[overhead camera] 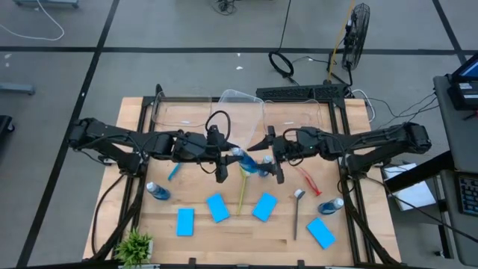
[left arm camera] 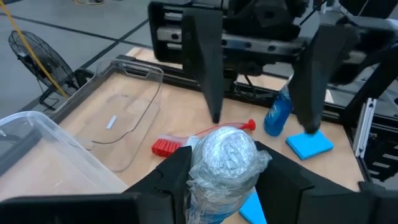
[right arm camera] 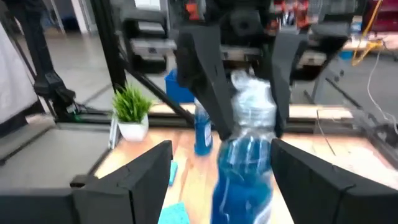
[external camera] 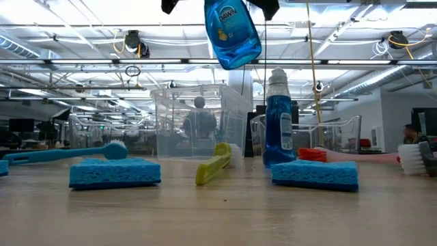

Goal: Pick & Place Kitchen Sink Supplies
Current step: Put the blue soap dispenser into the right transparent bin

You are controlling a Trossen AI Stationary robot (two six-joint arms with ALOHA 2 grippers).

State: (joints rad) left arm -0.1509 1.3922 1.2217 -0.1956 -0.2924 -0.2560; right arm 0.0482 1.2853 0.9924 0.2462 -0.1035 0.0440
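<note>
A wooden table (overhead camera: 246, 232) carries four blue sponges (overhead camera: 217, 207) near the yellow brush (overhead camera: 243, 190). Beside that brush lie a grey brush (overhead camera: 297, 213) and a red one (overhead camera: 308, 181); further off, a blue brush (overhead camera: 174, 172), two bottles (overhead camera: 157, 191), a potted plant (overhead camera: 135, 245) and clear tubs (overhead camera: 183, 112).

The small clear plastic bottle (external camera: 233, 33) holds blue liquid. Flat rectangular sponges (overhead camera: 218, 208) are bright blue; the long thin brush (overhead camera: 243, 188) is yellow.

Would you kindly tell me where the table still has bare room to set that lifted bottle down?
Bare wood shows along the near edge between the potted plant and the rightmost sponge. Mid-table is crowded: sponges, yellow brush, grey brush, and both grippers around the raised bottle.
</note>
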